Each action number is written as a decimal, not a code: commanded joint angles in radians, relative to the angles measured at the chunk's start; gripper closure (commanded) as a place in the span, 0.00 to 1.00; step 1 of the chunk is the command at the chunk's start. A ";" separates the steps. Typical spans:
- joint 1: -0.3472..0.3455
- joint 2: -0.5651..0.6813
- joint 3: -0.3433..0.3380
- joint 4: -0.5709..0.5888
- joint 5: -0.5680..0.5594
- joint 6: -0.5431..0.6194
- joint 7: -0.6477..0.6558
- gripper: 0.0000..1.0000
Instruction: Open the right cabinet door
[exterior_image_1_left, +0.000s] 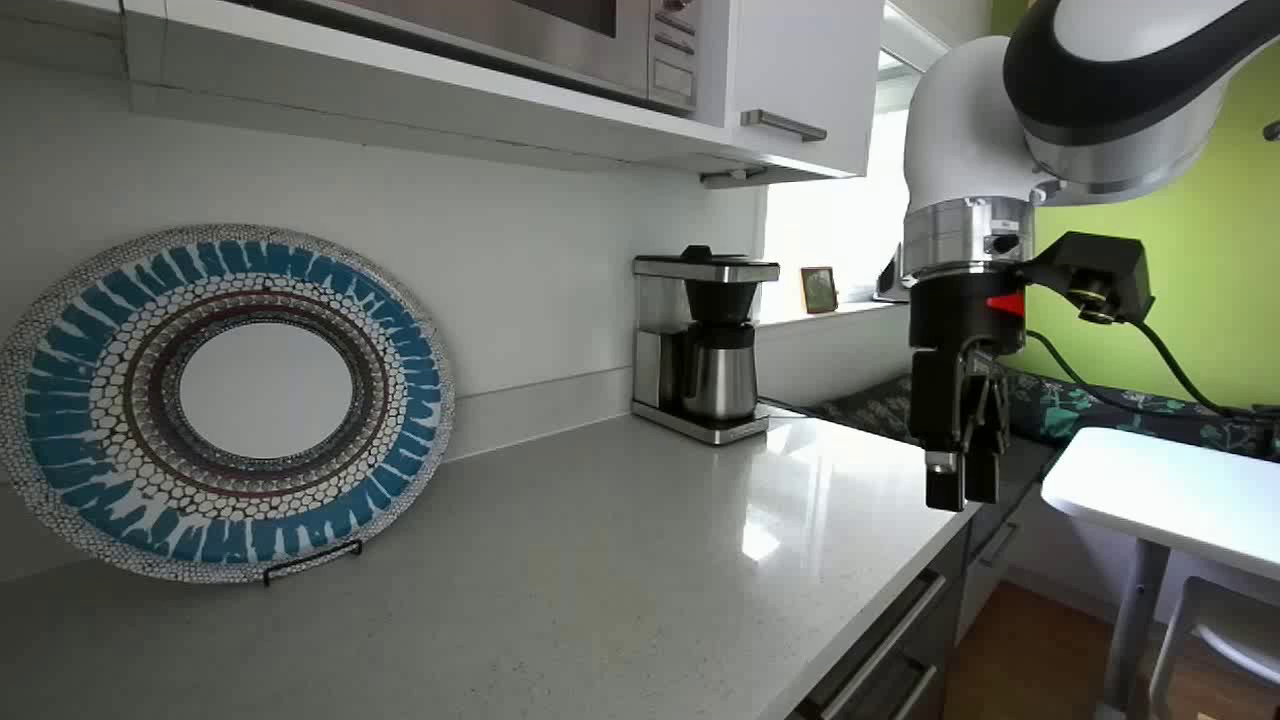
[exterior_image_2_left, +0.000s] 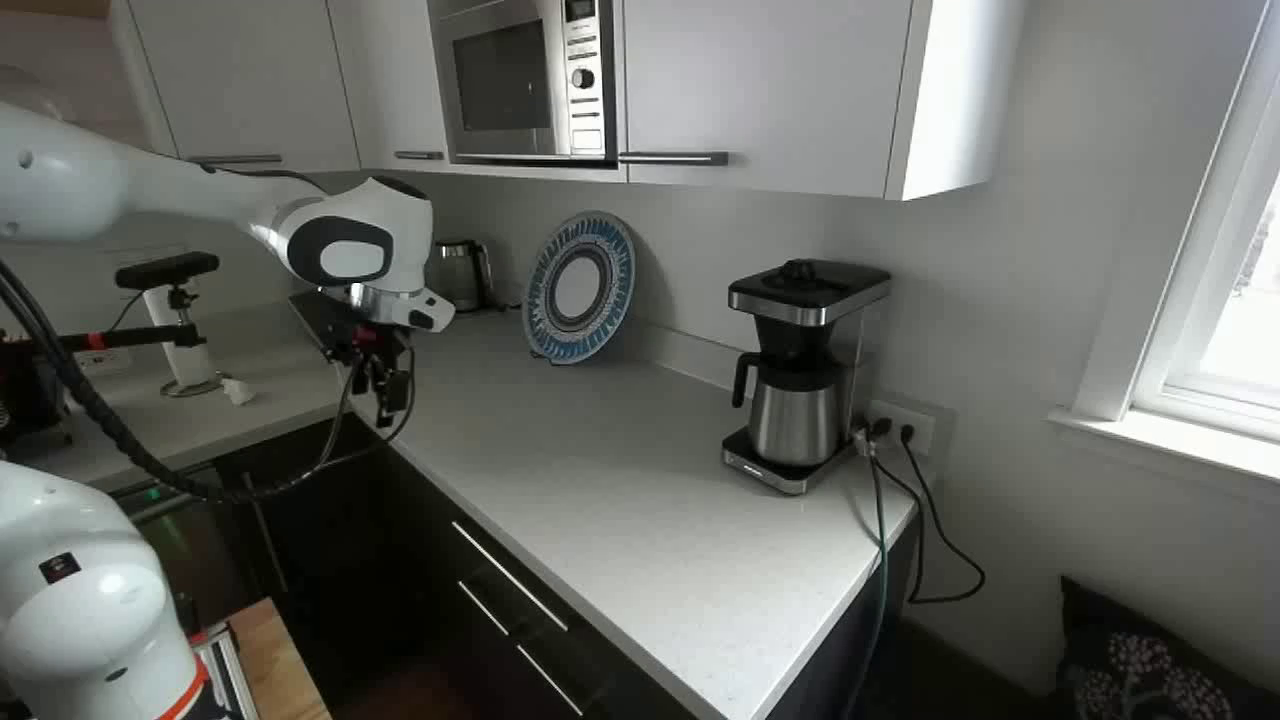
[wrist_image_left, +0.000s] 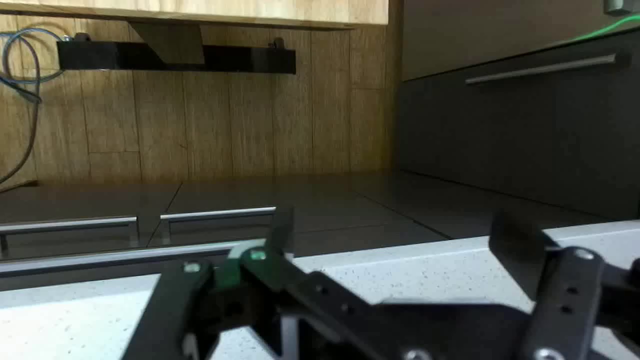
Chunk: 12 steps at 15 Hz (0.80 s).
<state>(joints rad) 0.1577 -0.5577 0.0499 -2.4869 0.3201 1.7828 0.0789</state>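
Observation:
The right cabinet door (exterior_image_2_left: 765, 95) is a flat white wall-cabinet panel right of the microwave. It is shut, with a metal bar handle (exterior_image_2_left: 675, 158) at its lower left. In an exterior view the same door (exterior_image_1_left: 805, 70) and its handle (exterior_image_1_left: 783, 125) show at the top. The door is out of the wrist view. My gripper (exterior_image_1_left: 962, 490) points down, below and apart from the door. It also shows in an exterior view (exterior_image_2_left: 385, 405) near the counter's front edge. In the wrist view its fingers (wrist_image_left: 395, 227) are spread wide with nothing between them.
A built-in microwave (exterior_image_2_left: 525, 80) sits left of the door. A coffee maker (exterior_image_2_left: 800, 370) stands on the counter (exterior_image_2_left: 620, 470) under it. A round patterned plate (exterior_image_1_left: 265, 395) leans on the wall. Grey base-cabinet fronts (wrist_image_left: 520, 120) lie below. A white table (exterior_image_1_left: 1170, 495) stands beyond.

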 joint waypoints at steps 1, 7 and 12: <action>-0.019 0.000 0.016 0.002 0.007 -0.005 -0.008 0.00; -0.024 -0.002 0.014 0.005 0.019 0.007 0.003 0.00; -0.089 0.001 -0.035 0.105 0.153 0.026 0.112 0.00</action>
<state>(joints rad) 0.1081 -0.5592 0.0308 -2.4394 0.4115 1.8062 0.1332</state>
